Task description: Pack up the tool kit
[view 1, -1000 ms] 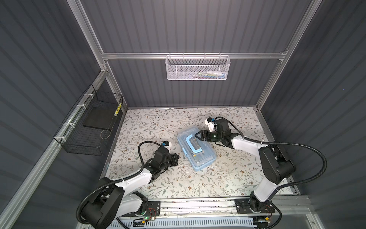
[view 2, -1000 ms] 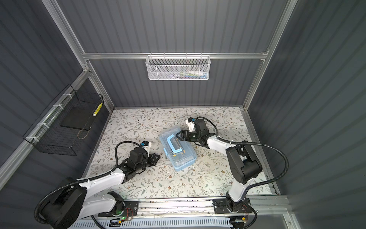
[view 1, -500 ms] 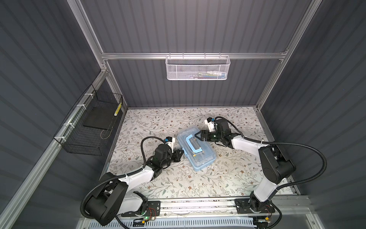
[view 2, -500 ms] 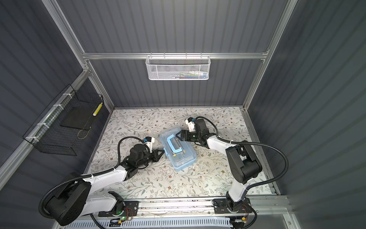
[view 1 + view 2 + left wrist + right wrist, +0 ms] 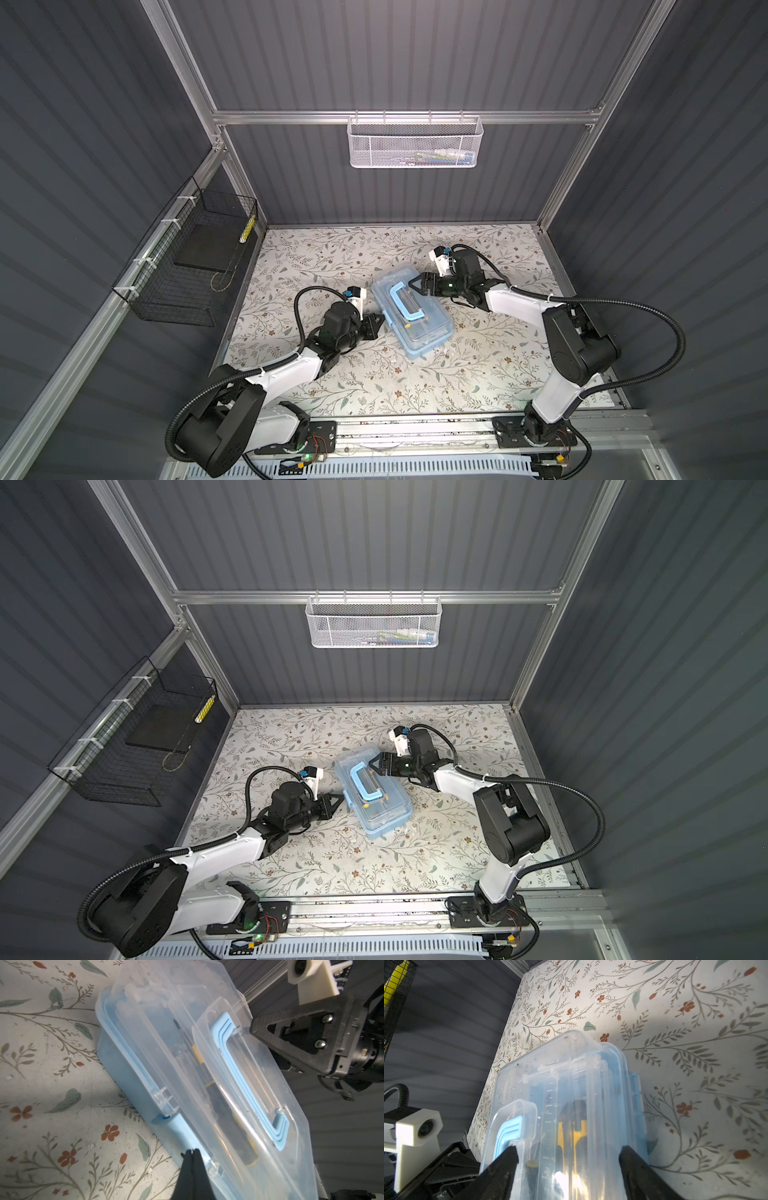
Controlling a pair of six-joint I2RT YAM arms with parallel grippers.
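The tool kit, a light-blue box with a clear lid and a pale-blue handle, lies slantwise mid-table with the lid down. A black-and-yellow screwdriver shows through the lid. My left gripper is shut and empty, its tips touching the rim on the box's long left side. My right gripper is turned on its side at the box's long right side, toward the far end. One finger sits on the lid and the other by the blue base, clamping that side.
A white mesh basket holding small items hangs on the back wall. A black wire basket with a dark slab and a yellow-tipped thing hangs on the left wall. The arms' base rail runs along the front edge.
My left arm has reached right, bringing its shut tips from clear of the box to its long side. The right arm and the box have not moved.
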